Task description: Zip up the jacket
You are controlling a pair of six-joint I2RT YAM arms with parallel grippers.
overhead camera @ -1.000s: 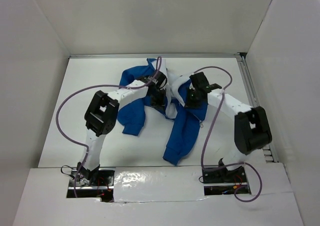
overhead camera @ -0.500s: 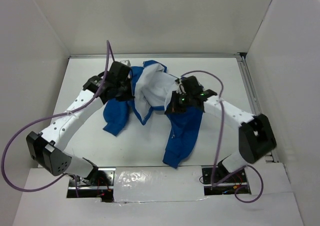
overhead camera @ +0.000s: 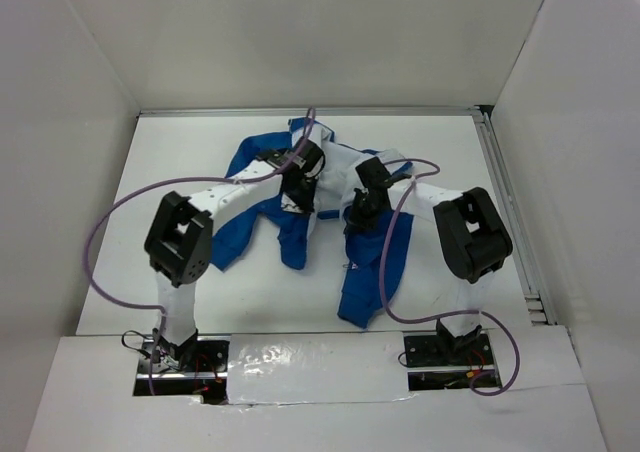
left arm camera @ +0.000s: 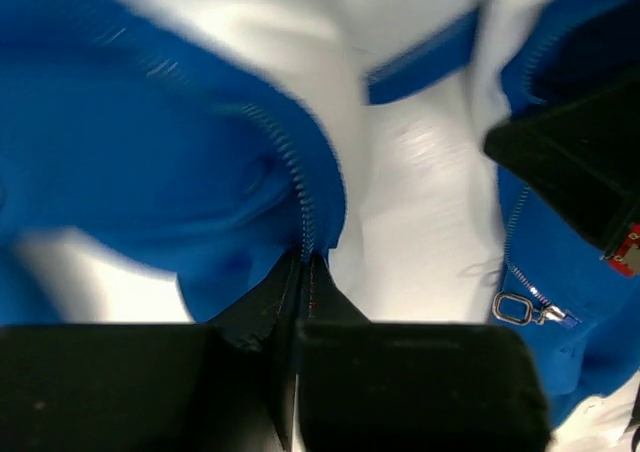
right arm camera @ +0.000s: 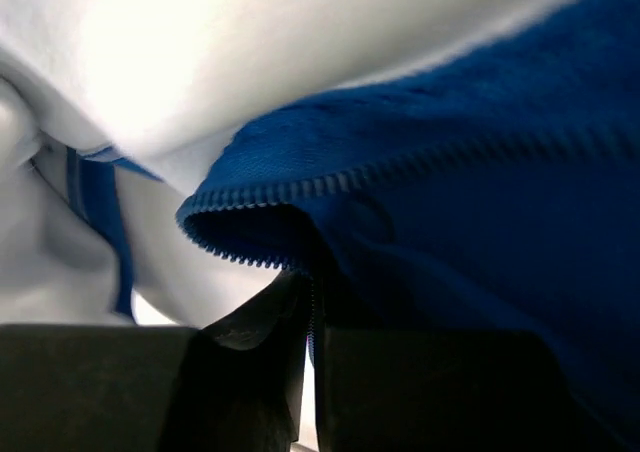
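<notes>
jacket [overhead camera: 358,294]: you've got it bunched on the table [overhead camera: 470,152], centre to far half; one long part trails toward the near edge, right of centre
left gripper [overhead camera: 298,194]: on the jacket's middle, left of your right gripper; a zipper edge is pinched between its tips [left arm camera: 303,272]
right gripper [overhead camera: 357,217]: near the left one, on its right; pinching the other zipper edge [right arm camera: 308,292]
zipper pull [left arm camera: 520,309]: in your left wrist view, right of the left tips, lying on the jacket
</notes>
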